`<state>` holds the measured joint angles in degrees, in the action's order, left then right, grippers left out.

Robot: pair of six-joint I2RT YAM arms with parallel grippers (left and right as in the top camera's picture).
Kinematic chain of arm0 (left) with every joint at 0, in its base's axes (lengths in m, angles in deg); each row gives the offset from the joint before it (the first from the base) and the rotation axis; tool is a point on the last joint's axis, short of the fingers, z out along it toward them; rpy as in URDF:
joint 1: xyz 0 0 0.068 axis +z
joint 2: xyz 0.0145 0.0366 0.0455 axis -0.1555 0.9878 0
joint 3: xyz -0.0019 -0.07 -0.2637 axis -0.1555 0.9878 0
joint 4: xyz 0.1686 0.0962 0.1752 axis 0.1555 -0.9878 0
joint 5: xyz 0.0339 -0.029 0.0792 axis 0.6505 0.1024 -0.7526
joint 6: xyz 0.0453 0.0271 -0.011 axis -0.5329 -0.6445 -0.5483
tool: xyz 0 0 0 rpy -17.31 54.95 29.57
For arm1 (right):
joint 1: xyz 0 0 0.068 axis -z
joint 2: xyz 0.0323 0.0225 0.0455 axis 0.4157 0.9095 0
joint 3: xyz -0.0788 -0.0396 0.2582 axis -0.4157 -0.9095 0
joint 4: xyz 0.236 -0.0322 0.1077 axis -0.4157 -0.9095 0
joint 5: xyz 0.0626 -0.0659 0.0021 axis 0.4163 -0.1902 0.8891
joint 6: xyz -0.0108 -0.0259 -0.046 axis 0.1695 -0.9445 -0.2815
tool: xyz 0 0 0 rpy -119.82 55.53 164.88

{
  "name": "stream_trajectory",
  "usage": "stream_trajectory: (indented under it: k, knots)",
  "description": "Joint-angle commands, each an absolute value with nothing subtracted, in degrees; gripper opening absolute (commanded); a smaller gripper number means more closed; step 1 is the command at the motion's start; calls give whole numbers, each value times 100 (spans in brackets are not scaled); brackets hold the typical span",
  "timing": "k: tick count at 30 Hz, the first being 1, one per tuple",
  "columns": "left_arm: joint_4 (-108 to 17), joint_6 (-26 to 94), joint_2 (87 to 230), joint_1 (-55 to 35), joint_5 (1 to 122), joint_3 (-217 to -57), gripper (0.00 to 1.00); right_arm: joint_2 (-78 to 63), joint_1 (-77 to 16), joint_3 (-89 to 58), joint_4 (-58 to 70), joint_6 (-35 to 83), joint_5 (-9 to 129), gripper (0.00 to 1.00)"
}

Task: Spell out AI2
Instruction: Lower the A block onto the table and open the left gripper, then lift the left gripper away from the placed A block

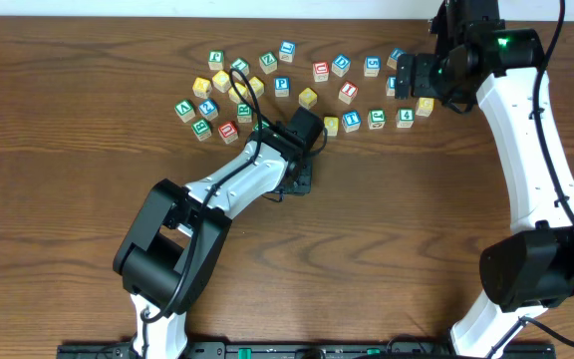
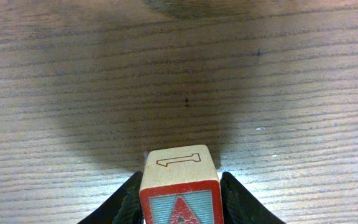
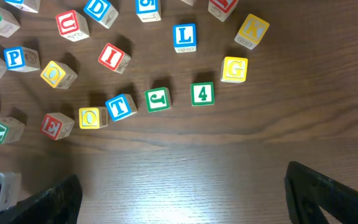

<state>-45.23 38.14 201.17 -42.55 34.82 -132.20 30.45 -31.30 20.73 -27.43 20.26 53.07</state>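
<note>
My left gripper (image 2: 180,186) is shut on a wooden block (image 2: 178,165) whose near face has a red border and a red letter A. It holds the block low over bare wood. In the overhead view the left gripper (image 1: 299,178) sits just in front of the block cluster, and the A block is hidden under it. A red I block (image 3: 114,57) lies in the cluster and also shows in the overhead view (image 1: 348,92). I cannot pick out a block with a 2. My right gripper (image 3: 191,199) is open and empty, above the cluster's right end (image 1: 419,76).
Several letter and number blocks lie scattered across the back of the table (image 1: 287,249). They include a green 4 (image 3: 202,93), a yellow G (image 3: 234,69), a blue L (image 3: 184,36), a blue T (image 3: 120,106) and a green J (image 3: 158,99).
</note>
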Motion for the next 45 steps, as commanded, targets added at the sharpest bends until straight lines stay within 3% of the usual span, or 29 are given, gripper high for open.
stream_trajectory:
  k: [1, 15, 18, 19, 23, 34, 45]
  knots:
    - [-4540, 3440, 20133, -4262, 3471, -13347, 38, 3096, -3174, 2046, -2746, 2061, 5237, 99]
    - [-4536, 3422, 20133, -4262, 3469, -13347, 38, 3096, -3174, 2044, -2750, 2063, 5239, 99]
    - [-4536, 3451, 20128, -4262, 3469, -13349, 51, 3096, -3174, 2046, -2746, 2063, 5239, 99]
    - [-4538, 3466, 20089, -4262, 3469, -13349, 61, 3096, -3174, 2046, -2732, 2059, 5237, 99]
    - [-4545, 3466, 19903, -4255, 3469, -13415, 68, 3096, -3172, 2046, -2669, 2019, 5237, 99]
    - [-4702, 3580, 18987, -3823, 3471, -13590, 69, 3096, -3185, 2046, -2619, 2022, 5525, 99]
    - [-5301, 3700, 17178, -2177, 3469, -13590, 69, 3093, -3203, 2046, -2608, 2046, 6205, 99]
